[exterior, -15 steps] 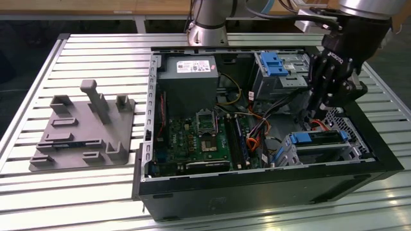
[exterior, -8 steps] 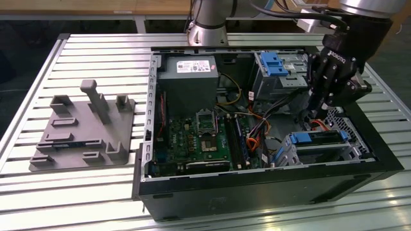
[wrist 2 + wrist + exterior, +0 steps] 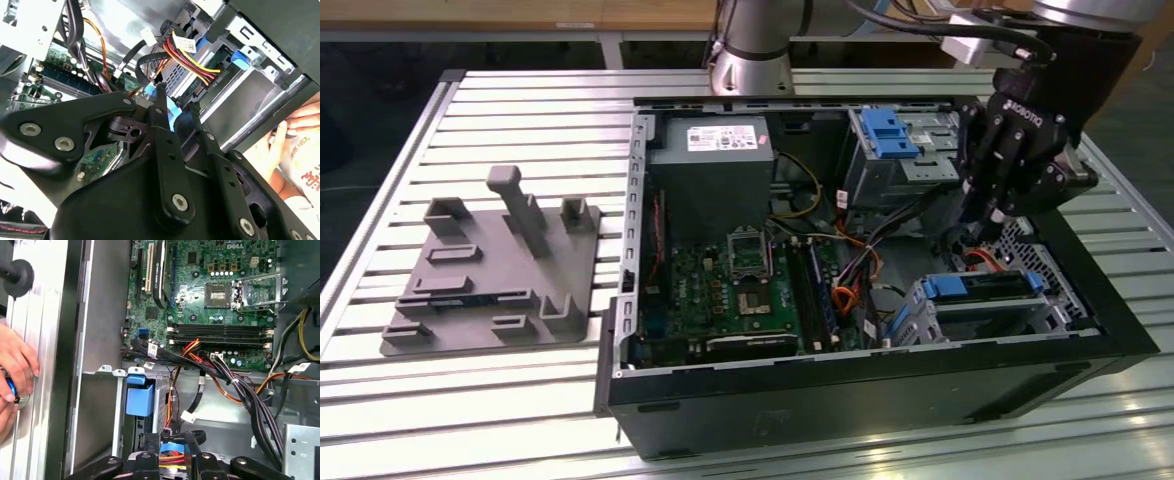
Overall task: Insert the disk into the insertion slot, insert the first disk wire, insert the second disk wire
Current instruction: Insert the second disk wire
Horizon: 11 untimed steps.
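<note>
My pincer [image 3: 977,232] hangs inside the black computer case [image 3: 881,395], its fingers [image 3: 162,107] part open and holding nothing, with a small blue piece beyond them; in the first wrist view the same blue piece [image 3: 171,448] shows between my fingertips. Just below and in front of me lies the disk [image 3: 983,288] in its blue carrier, already seated in the insertion slot [image 3: 1047,305]. A red, yellow and black wire bundle [image 3: 187,59] runs just past my fingertips. Beyond me lies the green motherboard [image 3: 734,290]. A person's hand [image 3: 15,365] rests outside the case wall.
</note>
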Tool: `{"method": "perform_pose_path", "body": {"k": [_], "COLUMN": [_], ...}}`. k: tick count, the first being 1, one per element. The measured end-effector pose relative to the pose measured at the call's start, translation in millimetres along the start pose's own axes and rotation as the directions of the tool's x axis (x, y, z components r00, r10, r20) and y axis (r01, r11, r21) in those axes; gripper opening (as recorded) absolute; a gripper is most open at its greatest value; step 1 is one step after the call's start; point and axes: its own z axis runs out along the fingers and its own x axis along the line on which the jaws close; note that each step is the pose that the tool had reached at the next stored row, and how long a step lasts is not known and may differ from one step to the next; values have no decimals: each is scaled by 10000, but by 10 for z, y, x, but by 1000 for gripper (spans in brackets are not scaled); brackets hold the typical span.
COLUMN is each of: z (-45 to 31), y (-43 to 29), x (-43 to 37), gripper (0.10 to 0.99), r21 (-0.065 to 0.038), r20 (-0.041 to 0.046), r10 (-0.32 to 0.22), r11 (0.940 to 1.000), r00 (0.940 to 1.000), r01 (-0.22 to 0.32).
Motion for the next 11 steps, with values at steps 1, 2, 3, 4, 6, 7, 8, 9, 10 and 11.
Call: {"method": "perform_pose_path", "body": {"k": [1, 2, 3, 4, 6, 7, 8, 9, 10, 11], "z": [-36, -53, -58, -56, -50, -45, -39, -32, -25, -19], "y": [3, 8, 18, 32, 69, 81, 87, 90, 92, 93], "x": [8, 11, 13, 15, 39, 57, 86, 114, 146, 174], "gripper": [337, 337, 337, 337, 337, 337, 337, 337, 337, 337], "r21": [1, 1, 2, 4, 12, 15, 15, 16, 16, 16], "r20": [2, 5, 4, 7, 3, 4, 3, 4, 4, 4], "r10": [-4, -4, -5, -6, -4, -3, -2, -3, -4, -4], "r11": [10000, 10000, 10000, 10000, 10000, 10000, 10000, 10000, 10000, 10000], "r00": [10000, 10000, 10000, 10000, 10000, 10000, 10000, 10000, 10000, 10000], "r01": [4, 4, 5, 6, 4, 3, 2, 3, 4, 4]}}
